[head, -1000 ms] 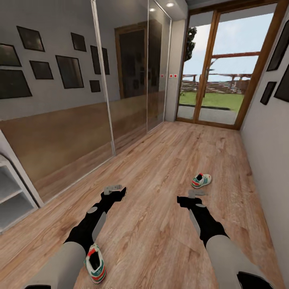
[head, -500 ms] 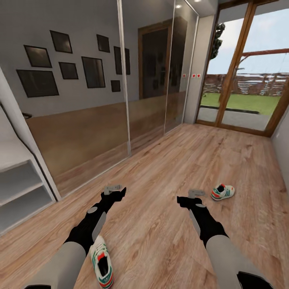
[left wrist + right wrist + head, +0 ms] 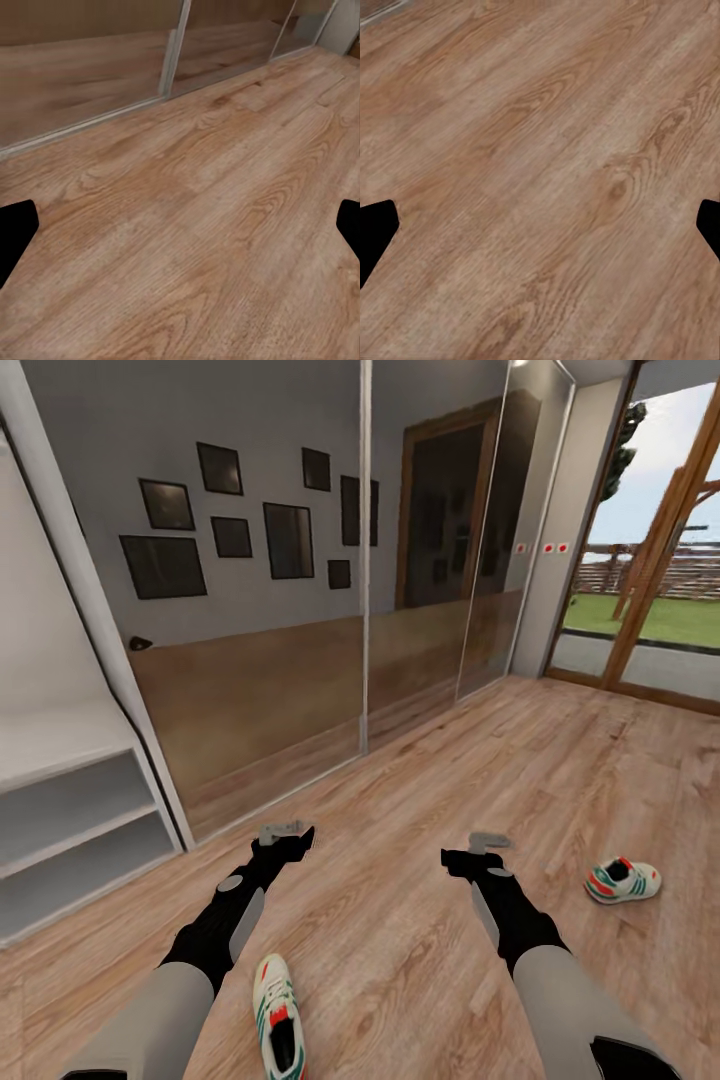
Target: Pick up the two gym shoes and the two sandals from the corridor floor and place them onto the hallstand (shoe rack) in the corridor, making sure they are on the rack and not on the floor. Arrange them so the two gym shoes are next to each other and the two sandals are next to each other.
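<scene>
One cream-white gym shoe point(image 3: 622, 880) with green stripes lies on the wood-plank corridor floor point(image 3: 420, 780), to the right of my right gripper point(image 3: 490, 842). The other gym shoe point(image 3: 277, 1028) lies close to my base, beside my left forearm. The pale grey hallstand point(image 3: 70, 810) stands at the left, and its two open shelf levels hold nothing. My left gripper point(image 3: 285, 828) hovers over bare floor. Both grippers are open and hold nothing, with their dark fingers point(image 3: 16, 232) point(image 3: 376, 232) spread wide over the planks. The sandals are out of view.
Mirrored sliding wardrobe doors point(image 3: 300, 610) run along the left wall past the hallstand. A glazed wooden door point(image 3: 660, 590) to a garden closes the corridor's far right end. Open floor lies ahead between the arms.
The camera has turned left: the hallstand shows more and both shoes have slid rightward in the picture. Neither arm has changed its pose.
</scene>
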You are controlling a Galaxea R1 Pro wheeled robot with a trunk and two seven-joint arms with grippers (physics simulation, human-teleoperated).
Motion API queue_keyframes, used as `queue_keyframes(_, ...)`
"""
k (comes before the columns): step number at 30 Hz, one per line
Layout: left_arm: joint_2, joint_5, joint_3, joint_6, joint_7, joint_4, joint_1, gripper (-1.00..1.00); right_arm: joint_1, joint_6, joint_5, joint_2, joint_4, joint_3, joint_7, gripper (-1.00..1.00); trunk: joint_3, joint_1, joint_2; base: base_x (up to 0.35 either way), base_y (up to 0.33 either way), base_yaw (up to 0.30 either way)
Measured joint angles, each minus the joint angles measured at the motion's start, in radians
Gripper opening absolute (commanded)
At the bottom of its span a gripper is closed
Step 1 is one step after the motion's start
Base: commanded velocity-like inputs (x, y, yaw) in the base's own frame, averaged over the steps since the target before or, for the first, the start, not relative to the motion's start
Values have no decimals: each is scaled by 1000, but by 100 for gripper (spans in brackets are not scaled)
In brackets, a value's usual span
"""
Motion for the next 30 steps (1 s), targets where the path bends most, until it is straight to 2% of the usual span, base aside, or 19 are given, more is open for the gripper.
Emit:
queue_keyframes(12, 0, 0, 0, 0, 0, 0, 0, 100, 0, 0, 0, 0, 0, 0, -1, 100, 0, 0, 0, 147, -127, 269)
queue_keyframes(26, 0, 0, 0, -1, 0, 1, 0, 100, 0, 0, 1, -1, 1, -2, 2, 100, 0, 0, 0, 8, -11, 12)
queue_keyframes(30, 0, 0, 0, -1, 0, 1, 0, 100, 0, 1, 0, -1, 0, -2, 2, 100, 0, 0, 0, 0, -206, 0)
